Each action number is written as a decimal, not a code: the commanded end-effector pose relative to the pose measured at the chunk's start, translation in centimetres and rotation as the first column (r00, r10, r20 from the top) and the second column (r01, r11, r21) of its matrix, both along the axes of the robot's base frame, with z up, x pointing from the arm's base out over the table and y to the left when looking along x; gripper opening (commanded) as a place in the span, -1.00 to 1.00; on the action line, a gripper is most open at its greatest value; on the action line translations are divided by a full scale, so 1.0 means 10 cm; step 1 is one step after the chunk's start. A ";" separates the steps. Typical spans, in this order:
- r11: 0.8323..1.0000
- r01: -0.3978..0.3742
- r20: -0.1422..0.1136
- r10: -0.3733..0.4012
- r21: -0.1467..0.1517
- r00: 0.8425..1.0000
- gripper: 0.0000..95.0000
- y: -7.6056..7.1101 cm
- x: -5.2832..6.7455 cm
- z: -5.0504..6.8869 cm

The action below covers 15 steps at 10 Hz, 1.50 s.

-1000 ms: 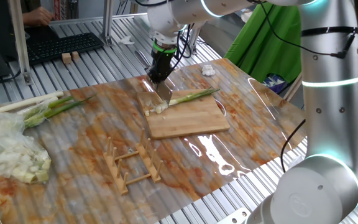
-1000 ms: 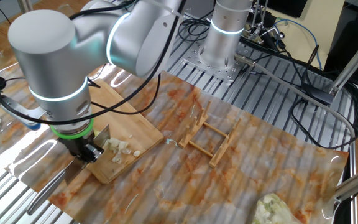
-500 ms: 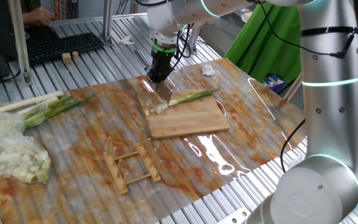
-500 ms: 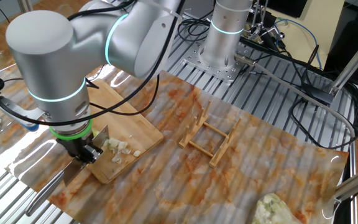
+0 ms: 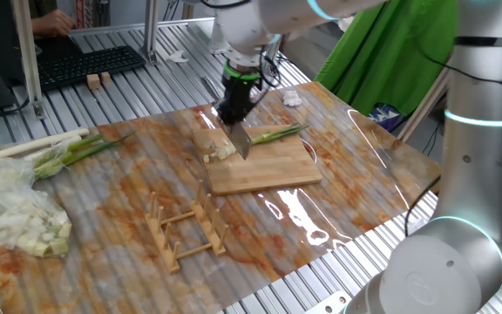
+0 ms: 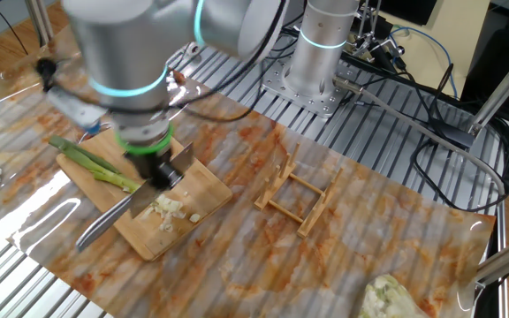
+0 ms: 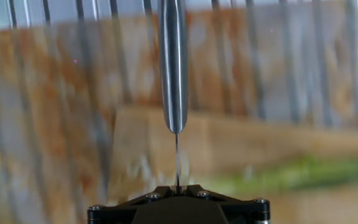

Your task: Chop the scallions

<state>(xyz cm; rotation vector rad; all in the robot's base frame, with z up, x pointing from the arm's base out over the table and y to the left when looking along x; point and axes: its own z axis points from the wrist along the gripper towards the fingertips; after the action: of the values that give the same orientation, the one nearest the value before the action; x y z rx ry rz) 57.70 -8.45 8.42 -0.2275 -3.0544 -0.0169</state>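
Steel knife (image 6: 131,208) pinched in your end effector (image 6: 160,174), blade over the scallions (image 6: 95,164) on the board (image 5: 264,166).

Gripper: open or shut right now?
Shut. The gripper is clamped on the knife, blade angled over the cutting board beside the chopped scallions.

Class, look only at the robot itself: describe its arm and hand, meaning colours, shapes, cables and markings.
The arm is built of thick, rounded silver-grey segments with glowing white-cyan rings at the joints. A green band sits above the small black hand. Thin black cables loop beside the wrist. No lettering is legible.
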 end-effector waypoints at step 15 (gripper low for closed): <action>0.972 -0.234 0.019 0.235 -0.037 0.972 -1.00 0.19 -0.05 0.22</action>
<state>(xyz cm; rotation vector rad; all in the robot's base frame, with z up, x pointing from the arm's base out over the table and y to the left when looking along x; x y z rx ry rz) 57.27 -6.66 10.50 0.1356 -3.0787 0.0515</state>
